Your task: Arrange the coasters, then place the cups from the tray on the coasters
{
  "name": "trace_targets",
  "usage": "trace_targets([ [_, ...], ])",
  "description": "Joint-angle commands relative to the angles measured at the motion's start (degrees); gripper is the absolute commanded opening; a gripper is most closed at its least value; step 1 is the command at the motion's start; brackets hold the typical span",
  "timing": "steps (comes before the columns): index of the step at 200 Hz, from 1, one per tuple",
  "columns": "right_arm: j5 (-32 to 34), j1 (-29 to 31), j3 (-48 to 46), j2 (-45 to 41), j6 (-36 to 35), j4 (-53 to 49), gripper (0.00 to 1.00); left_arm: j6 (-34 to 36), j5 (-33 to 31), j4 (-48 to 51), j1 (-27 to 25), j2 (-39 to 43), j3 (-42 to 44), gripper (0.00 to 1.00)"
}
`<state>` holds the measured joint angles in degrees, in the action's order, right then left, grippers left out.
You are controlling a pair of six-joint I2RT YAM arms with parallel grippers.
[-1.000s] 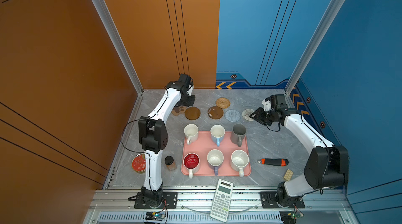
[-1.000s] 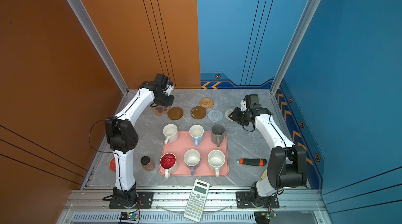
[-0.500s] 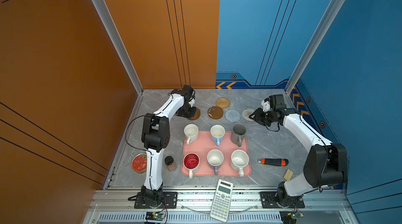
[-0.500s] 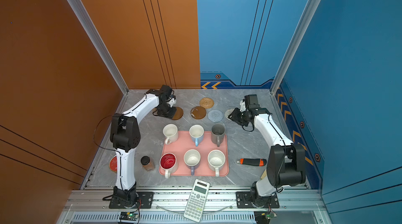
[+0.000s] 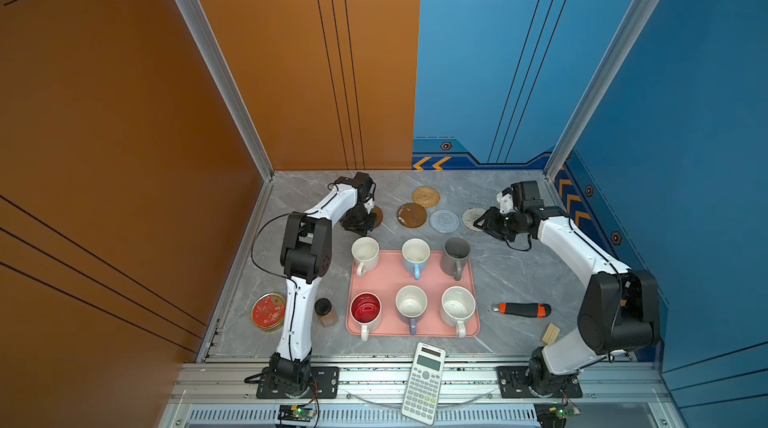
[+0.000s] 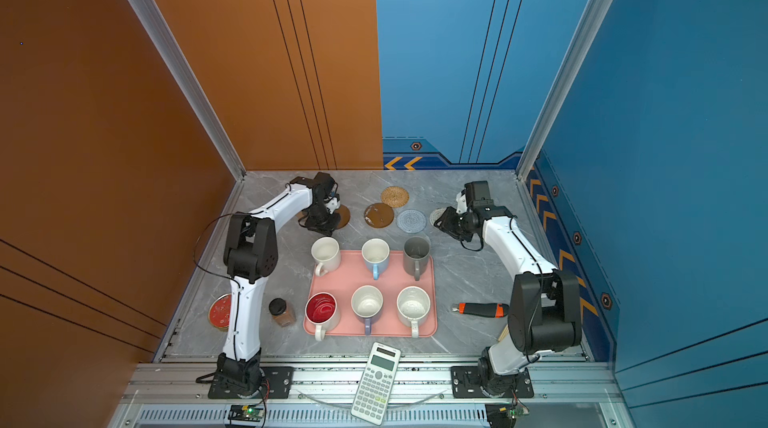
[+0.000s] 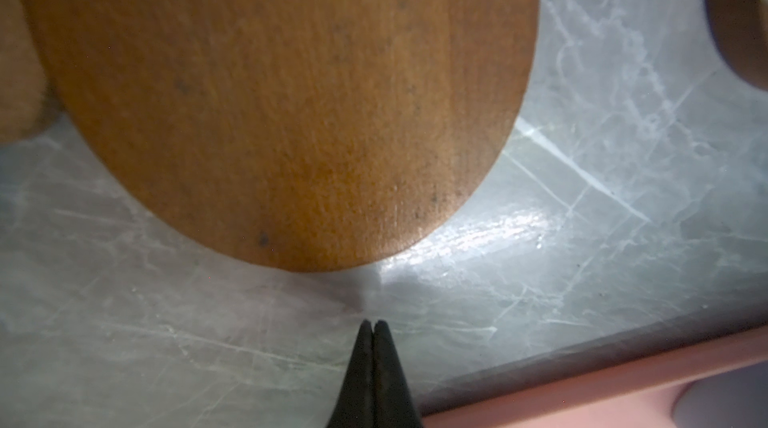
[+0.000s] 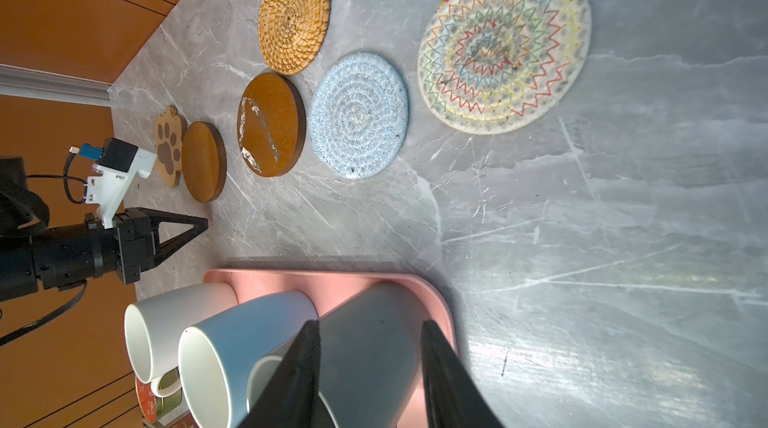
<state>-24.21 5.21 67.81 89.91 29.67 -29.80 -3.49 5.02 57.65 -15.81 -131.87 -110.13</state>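
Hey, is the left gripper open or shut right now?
Shut. The left gripper shows its black tips meeting with no gap, nothing between them, just off the brown disc coaster.

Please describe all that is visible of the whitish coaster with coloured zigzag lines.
The whitish woven coaster is a round mat, seemingly cloth, with rings of red, blue, green and yellow zigzag stitching and grey soiling. It lies flat on the grey marbled table, apart from the grey-blue knitted coaster; nothing else touches it.
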Motion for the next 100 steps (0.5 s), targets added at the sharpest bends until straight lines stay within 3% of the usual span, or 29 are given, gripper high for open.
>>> trace_targets([
  [1, -0.5, 0.2, 1.2, 0.6, 0.6, 0.8, 0.39, -1.4, -0.2, 0.8, -0.2, -2.4, -2.0, 0.0],
  [100, -0.4, 0.1, 1.1, 0.2, 0.6, 0.8, 0.39, -3.3, -3.4, 0.8, -0.2, -6.6, -8.1, 0.0],
])
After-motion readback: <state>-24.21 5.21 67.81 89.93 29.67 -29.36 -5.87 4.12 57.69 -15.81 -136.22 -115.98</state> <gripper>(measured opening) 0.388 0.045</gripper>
